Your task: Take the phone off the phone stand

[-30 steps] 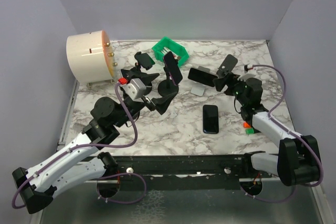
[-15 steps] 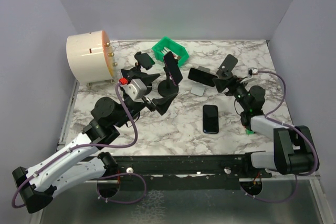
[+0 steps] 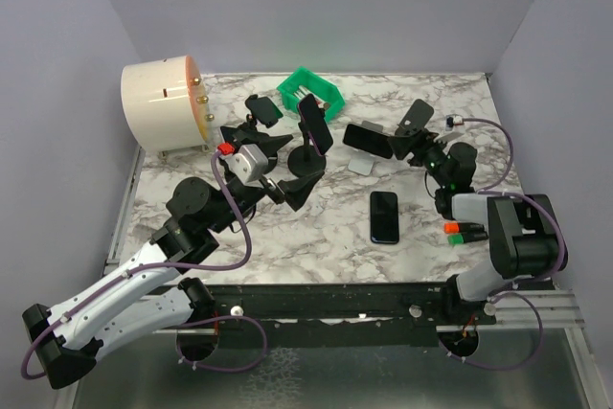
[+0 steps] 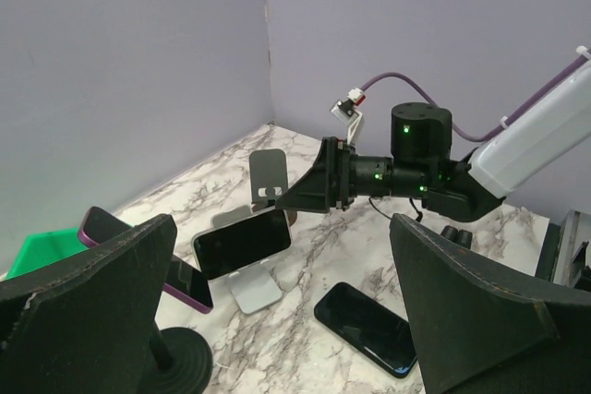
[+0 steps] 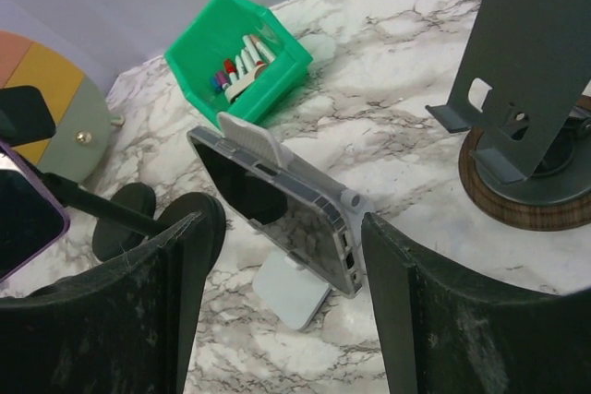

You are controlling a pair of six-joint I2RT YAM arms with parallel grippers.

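Lavender walls close in a marble-patterned table (image 3: 287,227). At far left stands a cream drum (image 3: 158,107). Next, the left gripper (image 3: 285,166) hangs with its fingers (image 4: 92,306) wide apart and nothing between them, just beside a black stand (image 3: 305,174) carrying a purple-cased phone (image 3: 314,126). Behind that sits a green bin (image 3: 311,93) of small items.

Right of centre, the phone (image 3: 368,140) leans in landscape on a white stand (image 3: 363,163). The right gripper (image 3: 400,147) faces its right end, fingers (image 5: 434,320) spread to either side, not yet touching it as far as the wrist view shows. Further right stands an empty grey stand (image 3: 419,117), and nearer the arms another phone (image 3: 384,216) lies flat on the marble.

The leaning phone (image 5: 277,205) looks a stiff, fairly light slab with slick glass on its face. My judgement is that the case gives the surer grip, so the fingers should close across front and back near the free right end, then lift up and away from the cradle. The white stand (image 5: 291,288) looks light and could slide or tip if dragged sideways.
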